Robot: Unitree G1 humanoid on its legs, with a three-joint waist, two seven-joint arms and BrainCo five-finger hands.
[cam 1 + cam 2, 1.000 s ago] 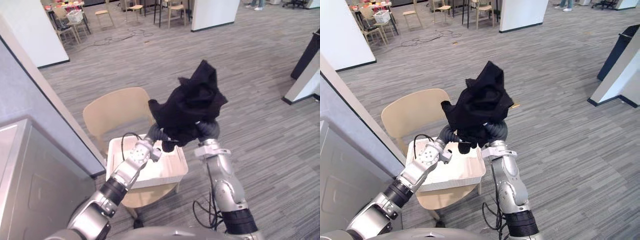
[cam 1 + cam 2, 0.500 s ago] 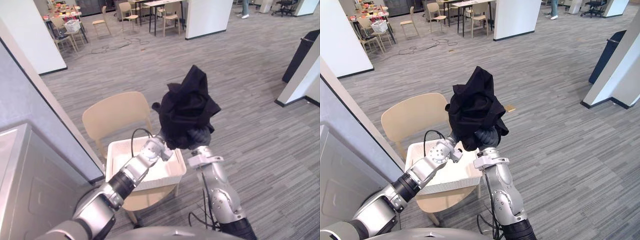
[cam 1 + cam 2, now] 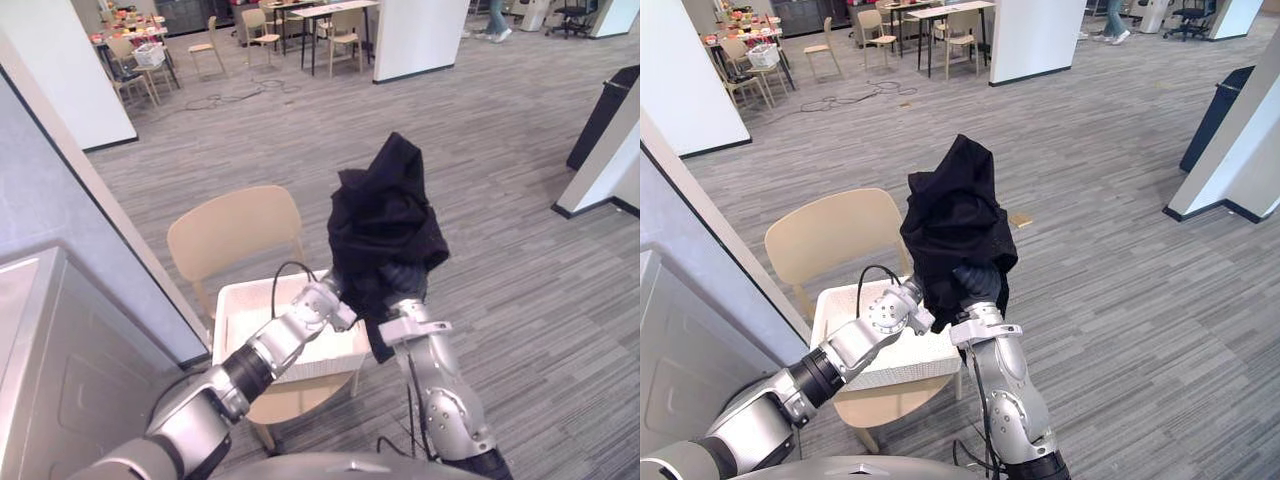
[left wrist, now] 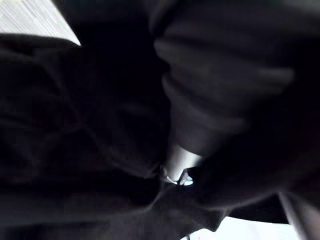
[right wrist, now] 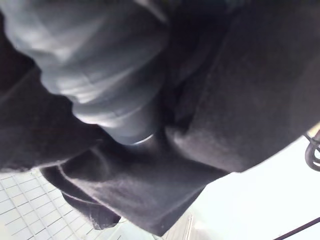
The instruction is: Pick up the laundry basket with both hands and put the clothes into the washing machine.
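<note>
The black garment (image 3: 385, 215) stood at frame centre, long axis vertical, peak uppermost, draped over the left hand (image 3: 333, 301) and right hand (image 3: 976, 284); neither grip could be determined.

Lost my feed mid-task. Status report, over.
Left hand and right hand raised, black garment draped over both. White basket sits on chair beneath, not lifted. Grey appliance at robot's left.

The laundry basket (image 3: 290, 362) sits on the chair (image 3: 230, 232), garment (image 3: 385, 225) above its right side, washing machine (image 3: 60, 385) at left.
</note>
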